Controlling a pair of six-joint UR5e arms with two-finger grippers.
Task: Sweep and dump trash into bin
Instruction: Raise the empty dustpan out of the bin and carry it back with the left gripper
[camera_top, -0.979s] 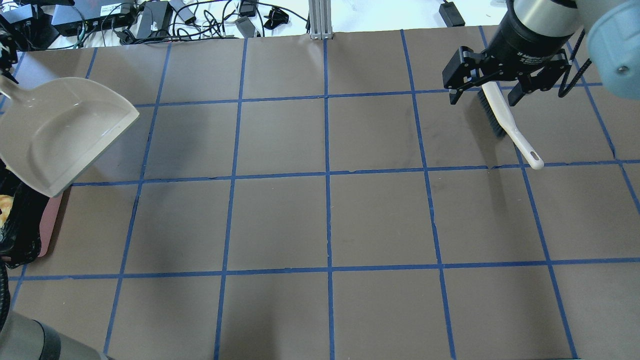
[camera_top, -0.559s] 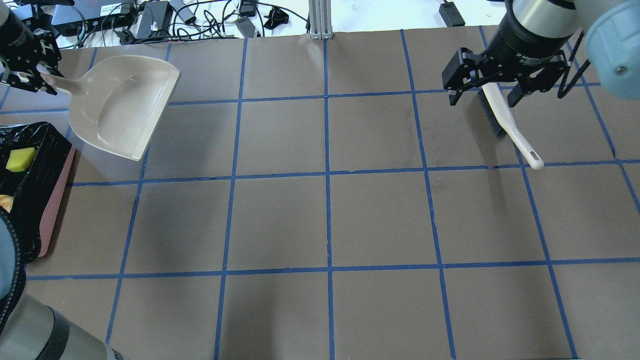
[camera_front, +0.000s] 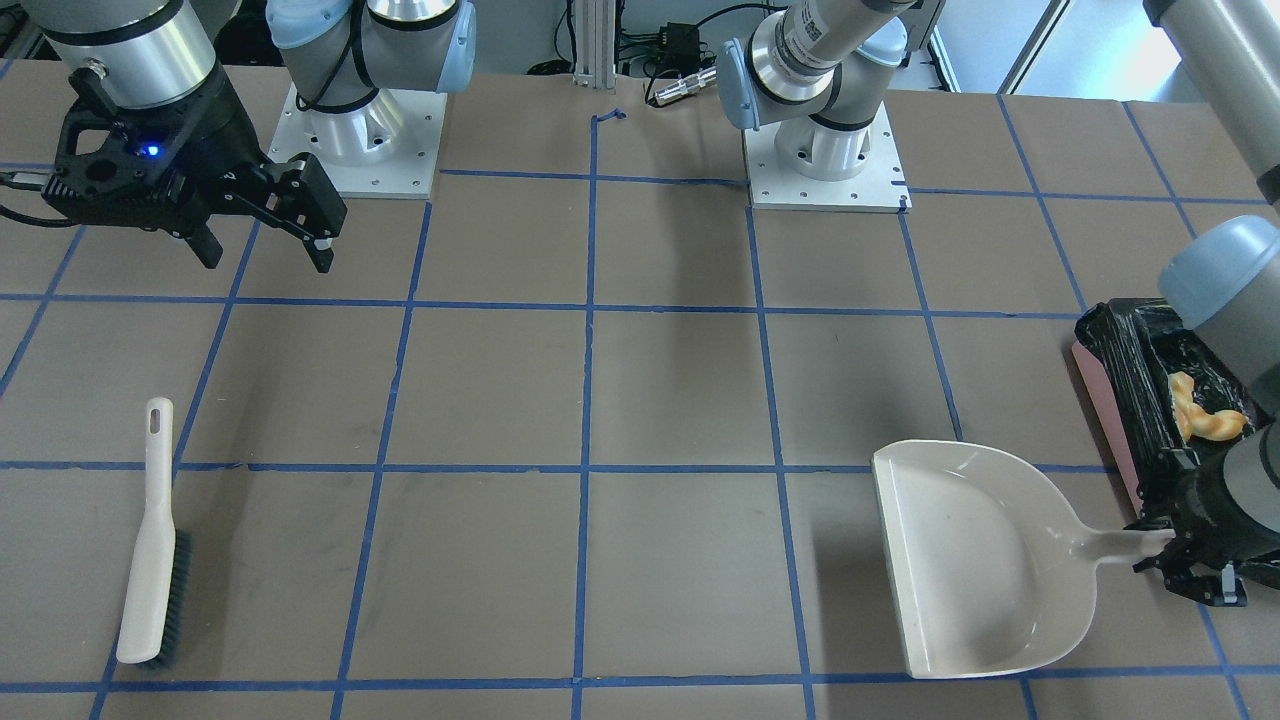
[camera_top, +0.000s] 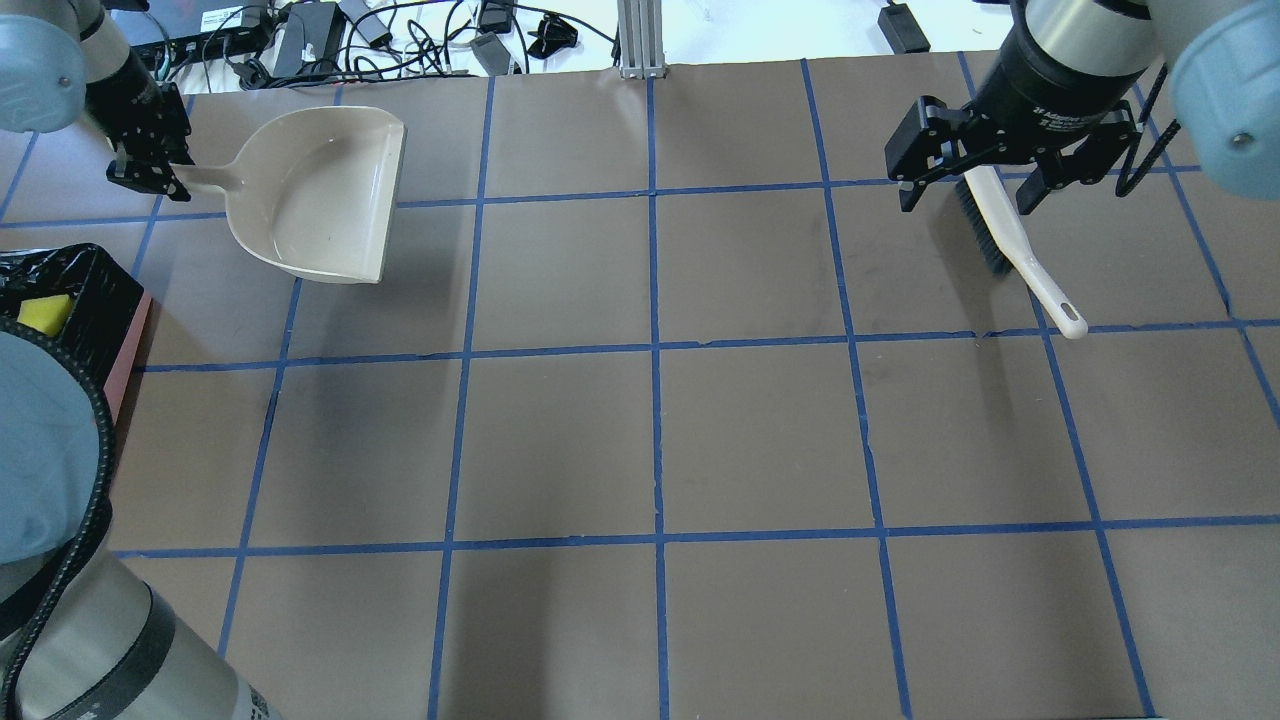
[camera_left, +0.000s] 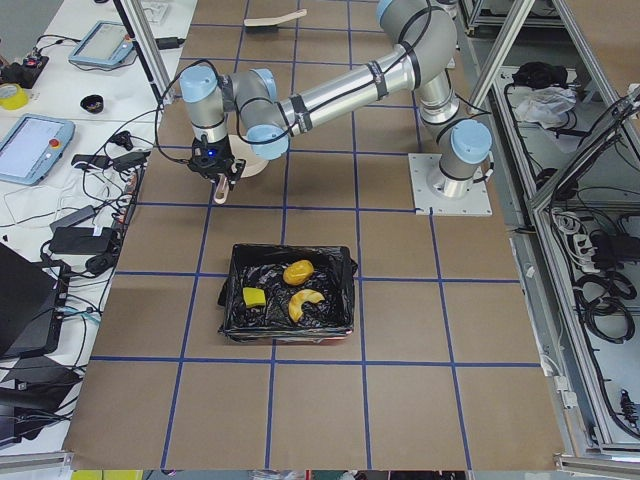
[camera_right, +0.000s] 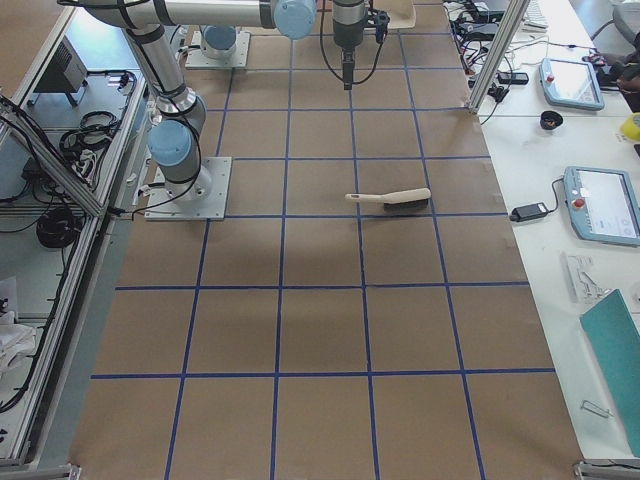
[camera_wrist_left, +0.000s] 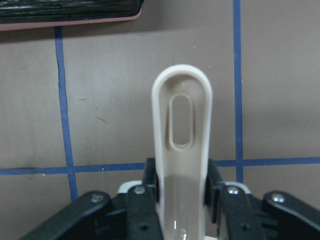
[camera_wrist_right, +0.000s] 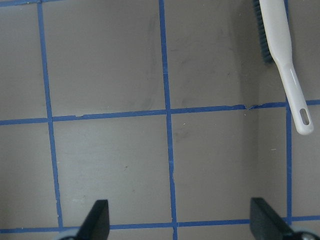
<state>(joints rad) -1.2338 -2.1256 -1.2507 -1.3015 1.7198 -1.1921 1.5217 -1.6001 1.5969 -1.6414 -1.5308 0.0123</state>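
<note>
The pink bin (camera_left: 343, 300), lined with a black bag, holds all three scraps: the orange-yellow lump (camera_left: 298, 272), the orange-yellow crescent (camera_left: 305, 303) and the green-and-yellow sponge wedge (camera_left: 254, 297). The sponge also shows in the overhead view (camera_top: 44, 314). My left gripper (camera_top: 150, 172) is shut on the handle of the empty beige dustpan (camera_top: 320, 195), held level beside the bin at the table's far left. The wrist view shows the handle (camera_wrist_left: 182, 125) between the jaws. My right gripper (camera_top: 968, 198) is open and empty, above the white brush (camera_top: 1012, 245) lying on the table.
Blue tape lines grid the brown table top (camera_top: 650, 440). Cables and power bricks (camera_top: 330, 35) lie beyond the far edge. A metal post (camera_top: 640, 40) stands at the far middle. The arm bases (camera_front: 820, 150) sit on the robot's side.
My left gripper has carried the dustpan away from above the bin, toward the far edge and rightward, and turned it level. The right gripper and the brush have not moved.
</note>
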